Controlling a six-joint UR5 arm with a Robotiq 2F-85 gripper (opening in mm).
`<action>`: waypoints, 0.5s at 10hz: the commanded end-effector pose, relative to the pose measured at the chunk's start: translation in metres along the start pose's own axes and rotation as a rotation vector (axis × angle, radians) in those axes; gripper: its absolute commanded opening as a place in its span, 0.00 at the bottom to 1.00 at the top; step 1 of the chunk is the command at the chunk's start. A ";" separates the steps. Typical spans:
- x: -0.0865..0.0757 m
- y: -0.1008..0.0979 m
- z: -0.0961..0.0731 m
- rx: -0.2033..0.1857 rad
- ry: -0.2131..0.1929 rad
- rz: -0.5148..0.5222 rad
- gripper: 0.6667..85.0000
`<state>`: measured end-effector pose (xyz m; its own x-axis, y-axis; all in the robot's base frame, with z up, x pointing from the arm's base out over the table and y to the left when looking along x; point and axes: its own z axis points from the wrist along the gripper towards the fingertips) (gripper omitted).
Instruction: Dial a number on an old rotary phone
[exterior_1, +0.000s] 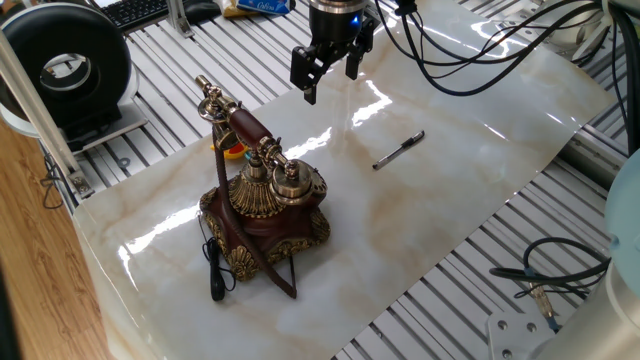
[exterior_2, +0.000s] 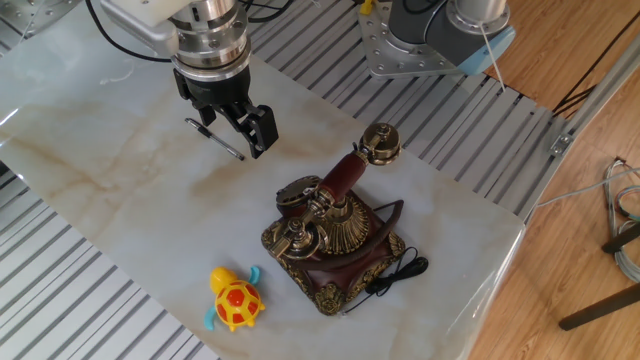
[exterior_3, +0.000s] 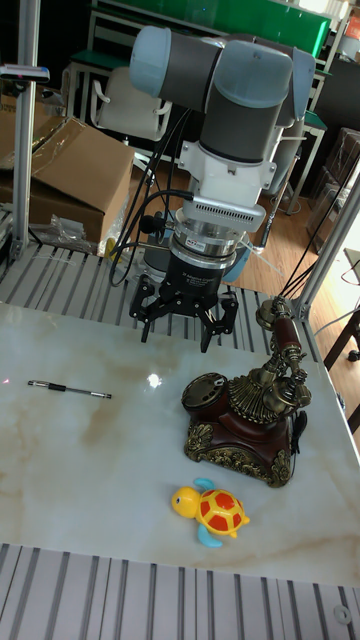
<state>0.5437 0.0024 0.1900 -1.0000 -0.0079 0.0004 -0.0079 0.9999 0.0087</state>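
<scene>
The gripper (exterior_3: 175, 335) hangs wide open over bare marble (exterior_3: 100, 450) between pen (exterior_3: 68, 389) and old rotary phone (exterior_3: 245, 420), which seemingly half-hides the toy turtle (exterior_2: 235, 300) from one side.

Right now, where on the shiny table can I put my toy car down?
The marble sheet is wide and bare from the pen out to its edge, and between pen and rotary phone. It's tighter beside the phone, where the turtle toy sits, and under the gripper.
</scene>
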 end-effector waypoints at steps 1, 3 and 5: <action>-0.027 0.001 -0.001 0.013 -0.104 -0.175 0.01; -0.025 -0.001 0.000 0.026 -0.095 -0.177 0.01; -0.026 0.000 0.000 0.024 -0.101 -0.177 0.01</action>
<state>0.5612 0.0003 0.1886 -0.9887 -0.1347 -0.0658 -0.1337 0.9908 -0.0202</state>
